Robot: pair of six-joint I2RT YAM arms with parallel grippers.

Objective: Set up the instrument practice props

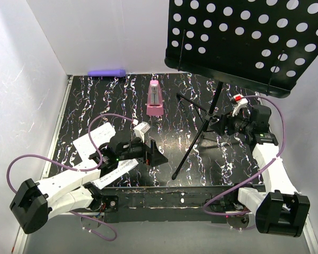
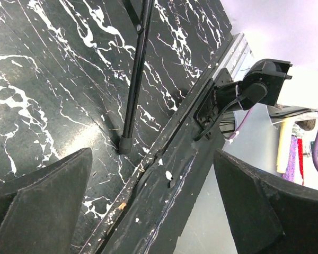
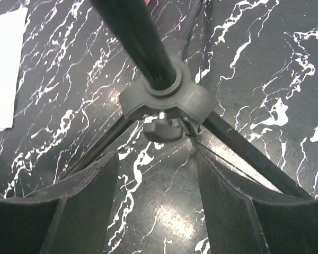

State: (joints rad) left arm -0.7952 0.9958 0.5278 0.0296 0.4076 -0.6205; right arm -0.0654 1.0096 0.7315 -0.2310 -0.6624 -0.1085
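**Operator:** How much of the setup is done?

**Spotter:** I judge about half. Your music stand (image 1: 206,111) is upright on the table (image 1: 122,106), its legs are spread, and its desk (image 1: 244,42) is raised at the top. The metronome (image 1: 155,100) stands upright toward the back, to the left of the stand and well apart from both arms.

**Operator:** And the paper?

**Spotter:** This is what remains for you. The desk looks bare. The first sheet (image 1: 91,140) lies flat at the left side of the table. The second sheet (image 1: 116,170) lies nearer to the arm bases, partly under your left arm. Neither one is on the stand.

**Operator:** What do my grippers hold?

**Spotter:** Nothing, as far as I see. Your left gripper (image 2: 153,211) has its jaws wide apart. In front of them there is only the table edge and one leg (image 2: 135,79) of the stand. Your right gripper (image 3: 153,211) is low beside the stand, and its jaws are only partly open. The hub (image 3: 164,98) where the legs meet is just ahead of the fingertips, and I see no contact with it.

**Operator:** So what is left?

**Spotter:** In my opinion you must bring both sheets up to the desk. Whether the metronome needs another place, I cannot say. The purple cylinder (image 1: 107,72) at the back wall is not your concern.
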